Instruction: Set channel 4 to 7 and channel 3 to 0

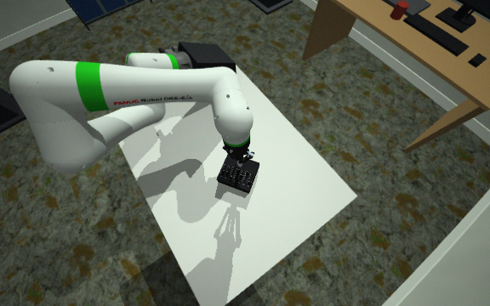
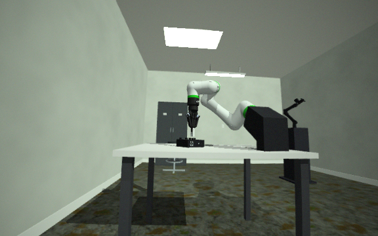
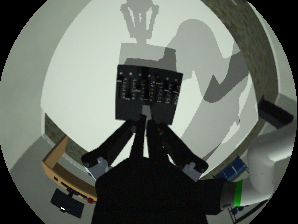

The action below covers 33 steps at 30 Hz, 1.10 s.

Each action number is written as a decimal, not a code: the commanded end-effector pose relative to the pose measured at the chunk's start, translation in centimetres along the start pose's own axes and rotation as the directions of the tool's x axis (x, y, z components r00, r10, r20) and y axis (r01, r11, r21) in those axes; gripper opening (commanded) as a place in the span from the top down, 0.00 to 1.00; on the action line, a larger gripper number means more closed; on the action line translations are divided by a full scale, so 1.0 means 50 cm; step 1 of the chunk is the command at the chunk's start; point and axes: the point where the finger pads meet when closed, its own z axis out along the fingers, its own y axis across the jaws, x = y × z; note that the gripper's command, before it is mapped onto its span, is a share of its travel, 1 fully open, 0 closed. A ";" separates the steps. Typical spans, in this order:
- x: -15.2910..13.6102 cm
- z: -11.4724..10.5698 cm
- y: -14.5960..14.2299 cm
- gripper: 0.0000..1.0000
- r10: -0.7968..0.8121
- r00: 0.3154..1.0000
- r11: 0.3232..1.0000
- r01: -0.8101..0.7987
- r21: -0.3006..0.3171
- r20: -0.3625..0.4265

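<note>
The lighting desk (image 1: 238, 175) (image 2: 190, 143) (image 3: 148, 91) is a small black box with a row of faders, standing flat on the white table (image 1: 296, 170) (image 2: 215, 151). My gripper (image 1: 242, 159) (image 2: 192, 134) (image 3: 145, 110) is shut with nothing between the fingers. It points straight down, its closed fingertips over the desk's near edge in the wrist view, close above the fader tracks. The fader caps and scales are too small to read; I cannot tell the levels or whether the tips touch a cap.
The arm's black base block (image 1: 206, 55) (image 2: 266, 128) stands at the table's far end. A wooden desk (image 1: 441, 47) with a keyboard and a red cup stands beyond the table. A dark cabinet (image 2: 170, 126) is at the back wall.
</note>
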 end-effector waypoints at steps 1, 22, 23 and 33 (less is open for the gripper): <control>0.000 0.002 -0.001 1.00 0.000 1.000 1.000 0.000 0.000 0.000; 0.000 0.011 -0.002 1.00 0.000 1.000 1.000 0.000 0.000 0.000; 0.000 0.011 -0.002 1.00 0.000 1.000 1.000 0.000 0.000 0.000; 0.000 0.011 -0.002 1.00 0.000 1.000 1.000 0.000 0.000 0.000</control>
